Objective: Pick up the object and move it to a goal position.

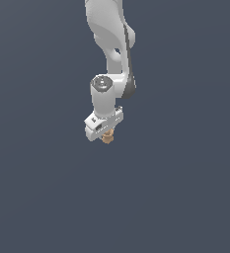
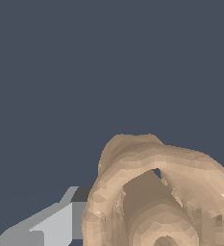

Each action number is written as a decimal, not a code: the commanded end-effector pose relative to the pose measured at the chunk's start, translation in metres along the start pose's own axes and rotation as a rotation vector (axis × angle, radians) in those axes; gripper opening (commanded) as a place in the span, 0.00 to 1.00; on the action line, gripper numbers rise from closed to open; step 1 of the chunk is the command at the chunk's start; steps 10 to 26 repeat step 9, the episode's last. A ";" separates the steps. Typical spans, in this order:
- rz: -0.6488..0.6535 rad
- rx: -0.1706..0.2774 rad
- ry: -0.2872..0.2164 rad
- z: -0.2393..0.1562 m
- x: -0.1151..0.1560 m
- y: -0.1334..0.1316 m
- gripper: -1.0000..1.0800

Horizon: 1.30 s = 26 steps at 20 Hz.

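The white arm hangs down in the middle of the exterior view. Its gripper (image 1: pixel 107 137) points down and is shut on the object (image 1: pixel 106 139), a small tan-beige lumpy piece that peeks out below the white hand. In the wrist view the object (image 2: pixel 161 197) fills the near part of the picture, showing a ring-like hollow. One grey finger (image 2: pixel 56 223) shows beside it and touches its side. The other finger is hidden behind the object.
A plain dark grey-blue surface lies all around the arm in both views. No other objects, containers or edges show.
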<state>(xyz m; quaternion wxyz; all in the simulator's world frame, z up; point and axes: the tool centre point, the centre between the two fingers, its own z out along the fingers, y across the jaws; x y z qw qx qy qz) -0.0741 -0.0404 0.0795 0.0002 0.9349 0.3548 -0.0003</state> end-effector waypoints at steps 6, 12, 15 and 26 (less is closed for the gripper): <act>-0.001 0.000 0.001 -0.005 -0.028 0.001 0.00; -0.001 0.000 0.001 -0.006 -0.031 0.001 0.00; -0.001 0.000 0.001 -0.006 -0.031 0.001 0.00; -0.001 0.000 0.001 -0.006 -0.031 0.001 0.00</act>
